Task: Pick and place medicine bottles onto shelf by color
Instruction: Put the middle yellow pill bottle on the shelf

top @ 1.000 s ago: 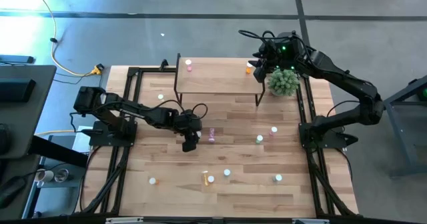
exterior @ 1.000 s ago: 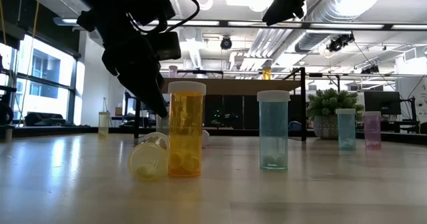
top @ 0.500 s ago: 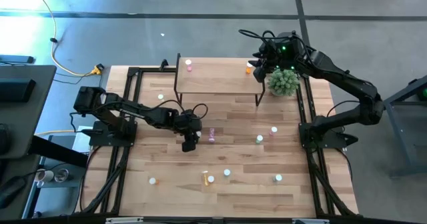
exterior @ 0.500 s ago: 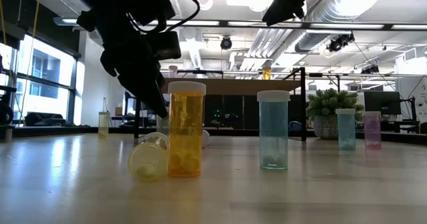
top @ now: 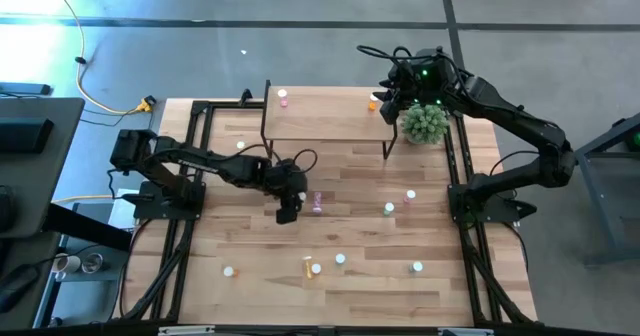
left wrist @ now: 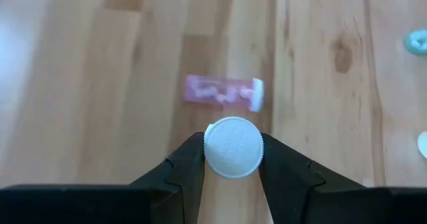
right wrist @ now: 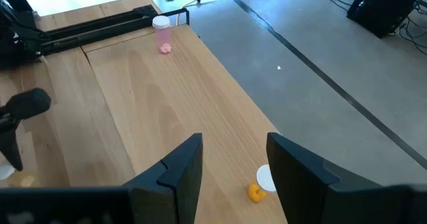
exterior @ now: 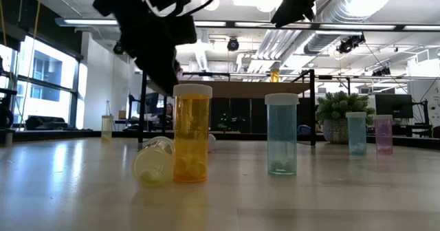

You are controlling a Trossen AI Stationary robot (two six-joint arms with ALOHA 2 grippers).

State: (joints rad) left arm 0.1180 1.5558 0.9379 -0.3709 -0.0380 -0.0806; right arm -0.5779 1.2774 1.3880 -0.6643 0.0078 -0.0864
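Left gripper (left wrist: 233,159) now clamped on white-capped medicine bottle (left wrist: 233,147), lifted off counter (top: 350,176); bound for light-wood shelf (top: 325,116). Right gripper (right wrist: 233,164) fingers parted, empty.

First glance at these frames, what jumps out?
The left tool at table centre is shut on a white-capped bottle, with a pink bottle lying on its side just past it. The right tool hangs open over the shelf, where a pink bottle and an orange one stand at opposite ends. More bottles dot the table.
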